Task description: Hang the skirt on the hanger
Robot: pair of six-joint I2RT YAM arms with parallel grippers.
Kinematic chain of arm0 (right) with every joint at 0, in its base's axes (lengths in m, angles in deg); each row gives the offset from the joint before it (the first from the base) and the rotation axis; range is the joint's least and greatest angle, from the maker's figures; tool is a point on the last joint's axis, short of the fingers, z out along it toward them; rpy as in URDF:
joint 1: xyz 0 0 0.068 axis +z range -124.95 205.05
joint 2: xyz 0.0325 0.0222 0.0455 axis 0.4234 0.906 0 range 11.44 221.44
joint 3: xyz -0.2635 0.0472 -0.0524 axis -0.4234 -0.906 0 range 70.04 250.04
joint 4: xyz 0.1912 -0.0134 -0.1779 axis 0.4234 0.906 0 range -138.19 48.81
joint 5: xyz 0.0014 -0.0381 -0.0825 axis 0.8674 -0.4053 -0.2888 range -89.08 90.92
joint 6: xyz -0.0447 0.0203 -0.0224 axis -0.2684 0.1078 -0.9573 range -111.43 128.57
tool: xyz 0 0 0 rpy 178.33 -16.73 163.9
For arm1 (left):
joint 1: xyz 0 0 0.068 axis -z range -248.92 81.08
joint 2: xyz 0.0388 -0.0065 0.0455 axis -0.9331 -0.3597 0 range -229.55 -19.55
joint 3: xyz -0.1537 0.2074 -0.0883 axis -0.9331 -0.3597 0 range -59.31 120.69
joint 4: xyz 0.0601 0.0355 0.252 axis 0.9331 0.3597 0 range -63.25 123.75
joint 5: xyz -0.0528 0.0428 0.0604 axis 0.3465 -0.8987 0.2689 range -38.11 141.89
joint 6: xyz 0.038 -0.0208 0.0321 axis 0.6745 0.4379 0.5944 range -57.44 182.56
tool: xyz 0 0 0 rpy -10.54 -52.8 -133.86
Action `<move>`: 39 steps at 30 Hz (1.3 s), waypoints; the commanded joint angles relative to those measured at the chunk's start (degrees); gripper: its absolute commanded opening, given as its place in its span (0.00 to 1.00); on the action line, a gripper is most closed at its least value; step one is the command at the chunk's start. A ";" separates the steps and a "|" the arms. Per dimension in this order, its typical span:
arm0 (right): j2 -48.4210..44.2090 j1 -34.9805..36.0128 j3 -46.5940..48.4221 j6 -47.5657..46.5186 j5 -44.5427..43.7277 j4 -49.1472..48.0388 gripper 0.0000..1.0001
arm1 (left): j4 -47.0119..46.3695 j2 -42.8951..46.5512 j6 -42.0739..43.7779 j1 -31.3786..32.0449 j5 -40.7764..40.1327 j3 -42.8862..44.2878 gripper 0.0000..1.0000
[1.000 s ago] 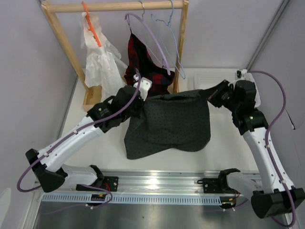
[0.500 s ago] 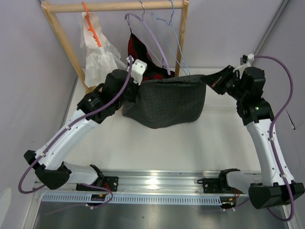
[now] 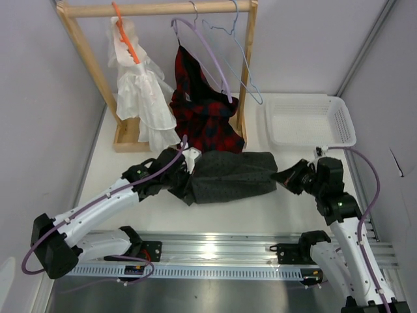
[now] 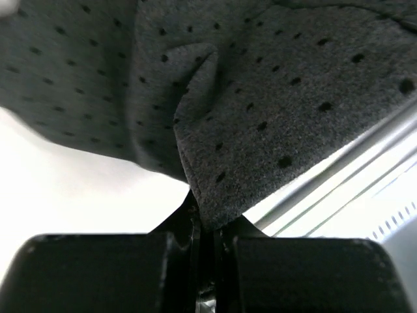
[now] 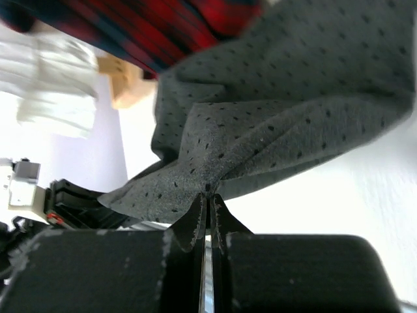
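The skirt (image 3: 231, 176) is drawn out into a long, bunched band in front of the wooden rack (image 3: 156, 9), running crosswise just ahead of the rack's base and below the hem of the red plaid garment (image 3: 205, 114) that hangs from it. Each end of the band is in a hand. The left gripper (image 4: 207, 227) has its jaws pressed together on a folded corner of the dotted cloth, at the end of the skirt in front of the rack's middle; the fabric rises straight out of the fingertips and spreads above them. The right gripper (image 5: 208, 199) is likewise clamped tight on a pinched fold at the other end, which lies beyond the rack's right post, with the cloth fanning away from its tips toward the rack. Whether the skirt's middle rests on the table (image 3: 287, 208) or hangs just over it cannot be told. The hanger (image 3: 244, 68) hangs from the right end of the rack's top bar, just beside the lilac hanger (image 3: 208, 55) and close to the right post, well above and behind the skirt and apart from both grippers.
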 commanded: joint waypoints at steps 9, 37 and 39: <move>3.83 -1.29 -9.22 -2.52 -6.76 -3.73 0.00 | -2.34 -11.69 -4.43 3.25 0.66 -1.14 0.27; 16.24 -6.56 11.47 -6.39 -3.87 -6.58 0.00 | 9.07 -8.46 4.44 -1.31 -17.52 15.45 0.00; 17.74 -6.65 16.59 -7.36 -3.87 -5.34 0.00 | 10.75 -6.70 5.24 -2.98 -21.72 22.71 0.00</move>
